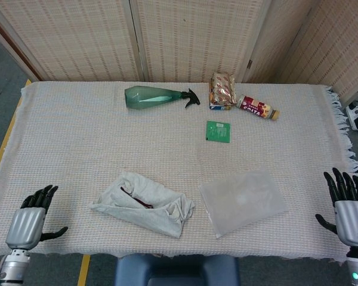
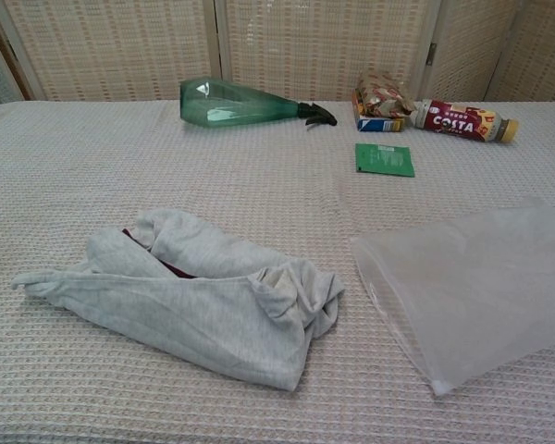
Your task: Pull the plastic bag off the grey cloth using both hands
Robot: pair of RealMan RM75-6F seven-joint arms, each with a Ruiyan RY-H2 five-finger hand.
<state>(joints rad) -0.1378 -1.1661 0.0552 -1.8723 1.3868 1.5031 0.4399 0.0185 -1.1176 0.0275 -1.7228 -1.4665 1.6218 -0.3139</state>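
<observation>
The grey cloth (image 1: pixel 144 204) lies crumpled near the table's front edge, a dark red strip showing in its folds; the chest view shows the cloth (image 2: pixel 194 291) at lower left. The clear plastic bag (image 1: pixel 241 199) lies flat to its right, a small gap apart from the cloth, and the bag (image 2: pixel 476 277) fills the lower right of the chest view. My left hand (image 1: pixel 28 218) hovers at the front left corner, fingers spread, holding nothing. My right hand (image 1: pixel 349 210) is at the front right edge, also spread and empty. Neither hand shows in the chest view.
At the back lie a green spray bottle (image 1: pixel 158 96), a snack packet (image 1: pixel 222 89) and a Costa drink bottle (image 1: pixel 256 108). A green sachet (image 1: pixel 218 131) lies mid-table. A woven cover (image 1: pixel 77 143) drapes the table; wicker screens stand behind.
</observation>
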